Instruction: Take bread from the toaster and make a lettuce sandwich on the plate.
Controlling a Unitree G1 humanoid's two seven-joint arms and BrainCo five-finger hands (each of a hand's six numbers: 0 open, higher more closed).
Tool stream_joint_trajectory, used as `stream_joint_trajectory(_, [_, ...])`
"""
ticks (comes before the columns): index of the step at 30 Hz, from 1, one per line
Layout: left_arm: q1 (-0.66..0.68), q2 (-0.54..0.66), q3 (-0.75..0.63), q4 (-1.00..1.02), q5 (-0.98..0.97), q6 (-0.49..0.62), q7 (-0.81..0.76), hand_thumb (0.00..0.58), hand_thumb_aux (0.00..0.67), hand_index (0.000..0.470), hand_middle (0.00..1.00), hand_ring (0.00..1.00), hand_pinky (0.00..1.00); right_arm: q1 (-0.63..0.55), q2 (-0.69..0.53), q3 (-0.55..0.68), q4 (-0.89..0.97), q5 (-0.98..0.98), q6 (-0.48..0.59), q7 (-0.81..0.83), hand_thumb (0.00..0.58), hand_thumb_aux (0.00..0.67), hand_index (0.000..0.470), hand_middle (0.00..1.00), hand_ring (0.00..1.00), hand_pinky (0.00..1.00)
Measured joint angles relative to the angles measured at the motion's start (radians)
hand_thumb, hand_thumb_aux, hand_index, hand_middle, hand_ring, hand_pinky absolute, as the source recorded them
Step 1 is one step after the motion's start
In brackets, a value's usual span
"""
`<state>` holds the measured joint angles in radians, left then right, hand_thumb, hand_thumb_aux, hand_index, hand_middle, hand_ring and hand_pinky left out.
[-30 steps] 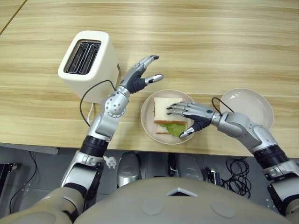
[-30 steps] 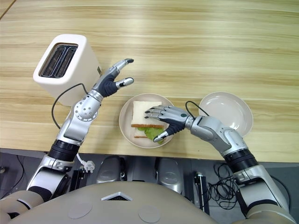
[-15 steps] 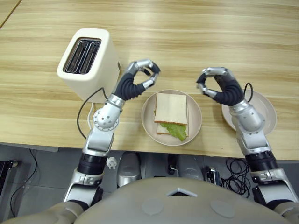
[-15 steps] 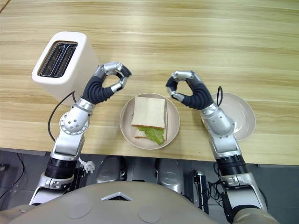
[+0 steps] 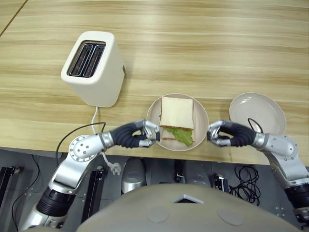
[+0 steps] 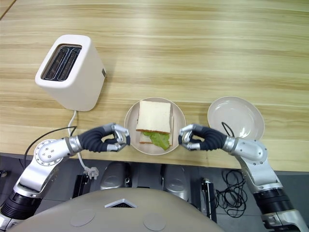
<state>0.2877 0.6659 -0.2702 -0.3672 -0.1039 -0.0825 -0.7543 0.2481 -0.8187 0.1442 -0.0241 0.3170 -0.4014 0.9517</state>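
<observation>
left hand curled, empty; right hand likewise; sandwich (lettuce showing) on plate between them

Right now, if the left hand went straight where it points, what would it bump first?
Probably the rim of the plate, right beside the left hand, then the sandwich on it. How high the hand floats is hard to tell.

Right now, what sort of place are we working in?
Probably a test bench staged as a kitchen counter: a toaster and a plated sandwich on a wooden table, loose cables below its front edge.
</observation>
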Motion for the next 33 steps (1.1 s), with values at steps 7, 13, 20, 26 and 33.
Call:
stream_joint_trajectory(7, [-0.084, -0.025, -0.096, 0.137, 0.234, -0.061, 0.037, 0.58, 0.67, 0.46, 1.0, 1.0, 1.0, -0.042, -0.01, 0.013, 0.077, -0.247, -0.022, -0.038, 0.58, 0.67, 0.46, 1.0, 1.0, 1.0])
stream_joint_trajectory(13, [-0.157, -0.063, -0.207, 0.259, 0.42, -0.123, 0.076, 0.58, 0.67, 0.46, 1.0, 1.0, 1.0, -0.095, 0.002, 0.067, 0.116, -0.514, -0.067, -0.157, 0.58, 0.67, 0.46, 1.0, 1.0, 1.0])
stream_joint_trajectory(20, [-0.284, -0.18, -0.263, 0.392, 0.527, -0.175, 0.161, 0.58, 0.67, 0.46, 1.0, 1.0, 1.0, -0.178, 0.071, 0.141, 0.149, -0.649, -0.103, -0.225, 0.58, 0.67, 0.46, 1.0, 1.0, 1.0])
stream_joint_trajectory(26, [-0.431, -0.242, -0.271, 0.577, 0.586, -0.227, 0.257, 0.58, 0.67, 0.46, 1.0, 1.0, 1.0, -0.266, 0.107, 0.156, 0.226, -0.712, -0.118, -0.297, 0.58, 0.67, 0.46, 1.0, 1.0, 1.0])
stream_joint_trajectory(33, [-0.661, -0.333, -0.261, 0.87, 0.608, -0.281, 0.394, 0.58, 0.67, 0.46, 1.0, 1.0, 1.0, -0.505, 0.159, 0.163, 0.496, -0.767, -0.145, -0.39, 0.58, 0.67, 0.46, 1.0, 1.0, 1.0])
